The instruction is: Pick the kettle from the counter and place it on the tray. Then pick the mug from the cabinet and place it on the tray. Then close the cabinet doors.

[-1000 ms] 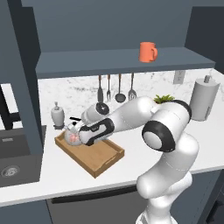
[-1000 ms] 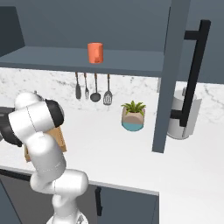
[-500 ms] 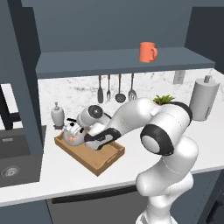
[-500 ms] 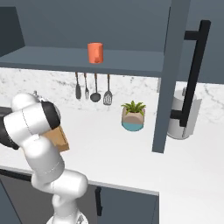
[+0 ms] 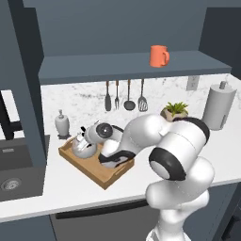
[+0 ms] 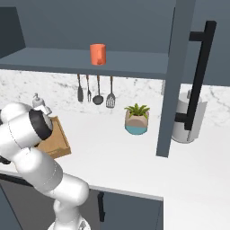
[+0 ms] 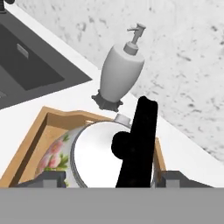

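On the surface [image 5: 70, 179]: tray [image 5: 89, 167] with kettle [image 7: 100, 153] inside
Behind tray: soap dispenser [image 7: 120, 74]
Left: dark sink [image 5: 14, 169]
Shelf: mug [image 5: 159, 55]
Hand [image 7: 107, 178]: spread wide around kettle, not gripping

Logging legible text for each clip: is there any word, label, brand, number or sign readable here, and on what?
None: no text reads in any view.
The kettle bears only a floral pattern.
The mug, soap dispenser, tray and cabinet doors are plain.
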Controlling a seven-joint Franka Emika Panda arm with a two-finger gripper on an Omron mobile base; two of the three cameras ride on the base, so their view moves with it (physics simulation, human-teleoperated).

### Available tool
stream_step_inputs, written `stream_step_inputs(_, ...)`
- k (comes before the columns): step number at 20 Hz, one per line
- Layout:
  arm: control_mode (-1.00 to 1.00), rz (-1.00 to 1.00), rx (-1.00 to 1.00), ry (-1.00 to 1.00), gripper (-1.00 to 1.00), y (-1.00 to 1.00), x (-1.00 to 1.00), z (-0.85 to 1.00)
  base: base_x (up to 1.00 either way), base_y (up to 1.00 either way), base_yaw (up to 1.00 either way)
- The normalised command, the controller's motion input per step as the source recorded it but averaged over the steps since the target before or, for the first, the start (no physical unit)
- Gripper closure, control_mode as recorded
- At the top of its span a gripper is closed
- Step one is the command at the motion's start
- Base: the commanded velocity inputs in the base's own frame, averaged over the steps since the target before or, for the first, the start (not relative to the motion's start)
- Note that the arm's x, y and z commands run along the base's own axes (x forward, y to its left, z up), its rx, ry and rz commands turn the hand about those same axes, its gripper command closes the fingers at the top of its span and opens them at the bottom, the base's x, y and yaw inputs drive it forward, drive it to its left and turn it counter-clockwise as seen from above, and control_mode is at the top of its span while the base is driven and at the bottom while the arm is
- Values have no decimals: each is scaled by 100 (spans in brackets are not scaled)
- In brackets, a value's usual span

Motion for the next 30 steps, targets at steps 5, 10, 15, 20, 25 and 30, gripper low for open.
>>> stream_step_inputs(5,-100,-11,0,0,-100,0,0,13,0,0,0)
stream_step_inputs(10,-100,-22,0,0,-100,5,0,44,0,0,0)
stream_step_inputs(15,-100,-25,0,-2,-100,0,-1,65,0,0,0)
stream_step_inputs(20,-100,-21,6,4,-100,-7,-22,88,0,0,0)
stream_step_inputs(25,-100,-23,9,17,-100,-19,-35,62,0,0,0)
stream_step_inputs(30,-100,-18,4,11,-100,-41,-59,14,0,0,0)
